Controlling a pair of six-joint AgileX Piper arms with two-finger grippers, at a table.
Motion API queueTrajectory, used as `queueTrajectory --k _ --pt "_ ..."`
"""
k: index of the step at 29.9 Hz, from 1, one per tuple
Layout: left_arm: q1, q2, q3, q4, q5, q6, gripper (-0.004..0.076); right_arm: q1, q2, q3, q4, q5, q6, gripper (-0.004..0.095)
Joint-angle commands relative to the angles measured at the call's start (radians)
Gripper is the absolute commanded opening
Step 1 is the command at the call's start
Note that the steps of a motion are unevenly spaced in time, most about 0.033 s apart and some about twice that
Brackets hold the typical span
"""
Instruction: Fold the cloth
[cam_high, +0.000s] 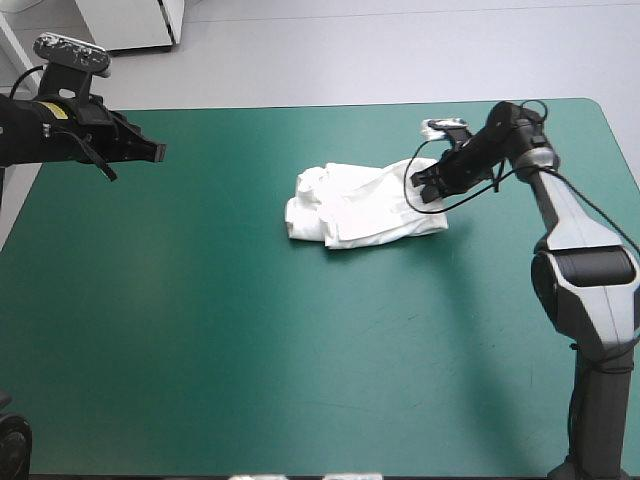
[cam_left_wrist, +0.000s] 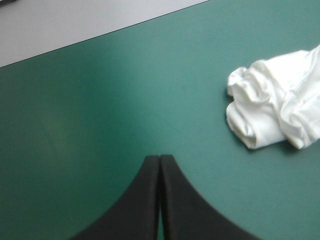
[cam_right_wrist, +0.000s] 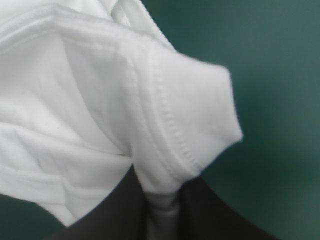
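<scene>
- Two tools, one T-shirt (cam_high: 360, 207), one bench (cam_high: 200, 350) with a teal-green cover.
- T-shirt: a white crumpled heap lying on the bench between the two tools. It is not spread flat and has no neat fold. The bench's far edge is nearer to it than the near edge.
- Right tool (cam_high: 425, 185): at the T-shirt's right end, low and touching the cloth.
- Right wrist view: the black fingers (cam_right_wrist: 110, 215) are nearly together with a strip of white cloth pinched between them, so the right tool (cam_right_wrist: 162, 197) is clamped on the T-shirt (cam_right_wrist: 100, 100).
- A stitched hem (cam_right_wrist: 165, 120) runs across the cloth just ahead of the right tool. That corner of the T-shirt bulges out over bare teal-green cover.
- Left tool (cam_high: 155, 152): well apart from the T-shirt, off its left end and a little farther back, pointing toward it.
- Left wrist view: the fingers (cam_left_wrist: 145, 200) are pressed together into one pointed arch with nothing between them. The left tool (cam_left_wrist: 159, 158) hangs over bare cover.
- In the same view the T-shirt (cam_left_wrist: 272, 107) sits ahead of the left tool and off to one side, not touching it. Its left end shows rolled, bunched folds with a ribbed edge.
- The heap's right end, by the right tool, looks flatter than the bunched left end.
</scene>
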Motion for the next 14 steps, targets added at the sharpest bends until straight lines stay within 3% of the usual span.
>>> queueTrajectory --k 1,14 --pt "0.001 -0.013 -0.023 -0.024 -0.052 -0.004 -0.0009 -0.099 -0.122 0.004 -0.002 0.02 0.008 -0.0013" --pt "0.001 0.021 -0.023 -0.028 -0.059 -0.004 -0.0009 -0.439 -0.348 0.3 -0.056 0.011 -0.017 -0.0013"
